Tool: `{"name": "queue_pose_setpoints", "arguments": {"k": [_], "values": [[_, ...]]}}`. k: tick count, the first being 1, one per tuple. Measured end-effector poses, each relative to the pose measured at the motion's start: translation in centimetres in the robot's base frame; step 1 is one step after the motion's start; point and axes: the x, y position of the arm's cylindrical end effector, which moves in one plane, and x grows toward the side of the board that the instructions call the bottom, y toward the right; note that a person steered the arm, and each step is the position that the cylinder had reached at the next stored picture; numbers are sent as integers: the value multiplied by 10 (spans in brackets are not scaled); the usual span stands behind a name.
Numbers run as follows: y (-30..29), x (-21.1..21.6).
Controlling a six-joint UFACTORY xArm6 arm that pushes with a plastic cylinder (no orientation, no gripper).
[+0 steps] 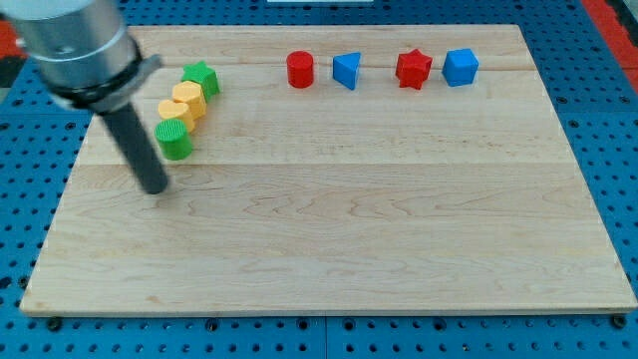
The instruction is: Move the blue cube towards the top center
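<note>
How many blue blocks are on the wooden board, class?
2. The blue triangular block sits near the view's top centre, between the red cylinder and red star. The blue cube is right of the star. None appear hidden.

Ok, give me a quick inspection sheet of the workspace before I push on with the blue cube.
Surface: wooden board, flat, on a blue pegboard.
Job's things: blue cube near the view's top right, beside the red star.
Clutter: blue triangular block, red cylinder; at the top left a touching row of green star, two yellow blocks and green cylinder.
End effector: my tip is at the view's left, just below-left of the green cylinder, far from the blue cube.
Cables: nothing seen.
Surroundings: pegboard, red objects at the top left and top right corners, and a white item at the top edge.
</note>
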Motion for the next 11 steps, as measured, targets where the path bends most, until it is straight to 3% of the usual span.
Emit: {"name": "queue_pose_setpoints", "arguments": {"k": [1, 2, 3, 4, 6, 7, 9, 10, 11], "values": [[141, -42], [273, -117], [350, -142], [370, -174], [302, -197], [343, -210], [227, -226], [225, -245], [274, -266]]}}
